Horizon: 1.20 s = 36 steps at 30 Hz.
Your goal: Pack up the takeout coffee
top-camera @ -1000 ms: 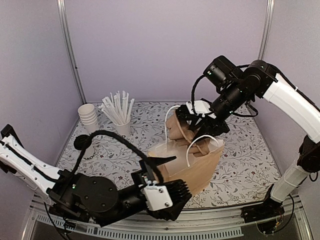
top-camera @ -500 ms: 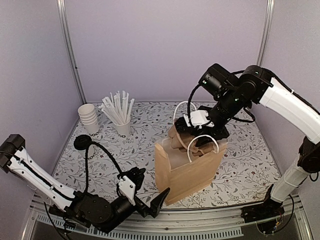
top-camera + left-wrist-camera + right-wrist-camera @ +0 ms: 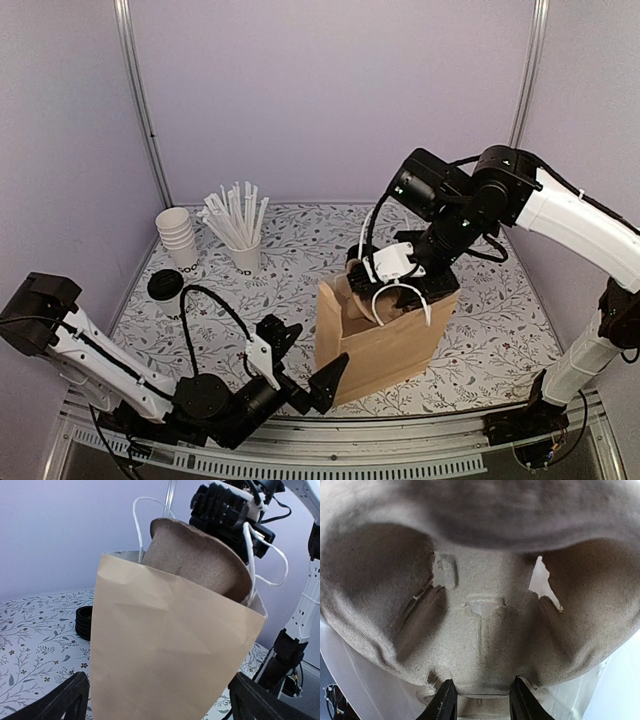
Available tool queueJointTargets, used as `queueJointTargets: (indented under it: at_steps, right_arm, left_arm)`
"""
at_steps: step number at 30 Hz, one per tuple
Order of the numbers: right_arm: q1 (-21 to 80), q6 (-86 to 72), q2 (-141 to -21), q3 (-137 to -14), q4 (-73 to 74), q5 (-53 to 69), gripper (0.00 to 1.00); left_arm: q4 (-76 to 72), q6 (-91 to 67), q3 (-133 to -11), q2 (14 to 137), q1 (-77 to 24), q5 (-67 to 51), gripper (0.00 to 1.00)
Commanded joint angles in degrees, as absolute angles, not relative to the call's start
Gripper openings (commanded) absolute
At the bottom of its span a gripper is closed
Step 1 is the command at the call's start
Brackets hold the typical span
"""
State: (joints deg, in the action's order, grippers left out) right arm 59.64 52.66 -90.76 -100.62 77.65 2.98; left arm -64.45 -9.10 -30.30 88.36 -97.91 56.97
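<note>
At table centre: brown paper bag (image 3: 385,335), upright, mouth open, white cord handles (image 3: 403,287) loose.
Just changed: the bag has gone from tilted to upright, and the pulp cup carrier (image 3: 200,560) has sunk further into its mouth, part still above the rim.
Right gripper (image 3: 402,262): clamped on the carrier's edge.
Left gripper (image 3: 302,358): jaws spread, empty, drawn back to the bag's near lower corner; contact unclear.
Takeout coffee (image 3: 165,288): lidded, at the table's left, well apart from the bag, not yet packed.
Meaning: seating the carrier looks like the step in hand.
Edges and room: the carrier nearly spans the mouth, and the handles drape by the right gripper and may snag.
</note>
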Motion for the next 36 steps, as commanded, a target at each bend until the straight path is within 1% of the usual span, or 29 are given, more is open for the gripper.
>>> queueJointTargets:
  at_steps: [1, 7, 30, 36]
  right_arm:
    - [60.2, 51.8, -89.5, -98.5, 78.5, -0.7, 0.35]
    - [60.5, 50.9, -90.6, -95.0, 78.5, -4.2, 0.35]
    - [60.9, 50.0, -93.9, -91.2, 78.5, -9.1, 0.40]
    - [60.9, 49.9, -92.4, -91.0, 78.4, -11.3, 0.40]
  left_arm:
    - [-69.2, -10.5, -28.3, 87.2, -96.4, 54.8, 1.00]
    - [-69.3, -10.2, -27.7, 86.7, -96.3, 54.2, 0.99]
    - [-70.5, -9.4, -25.1, 84.3, -96.2, 53.5, 0.99]
    - [-70.7, -9.1, -24.4, 82.9, -96.2, 53.3, 0.99]
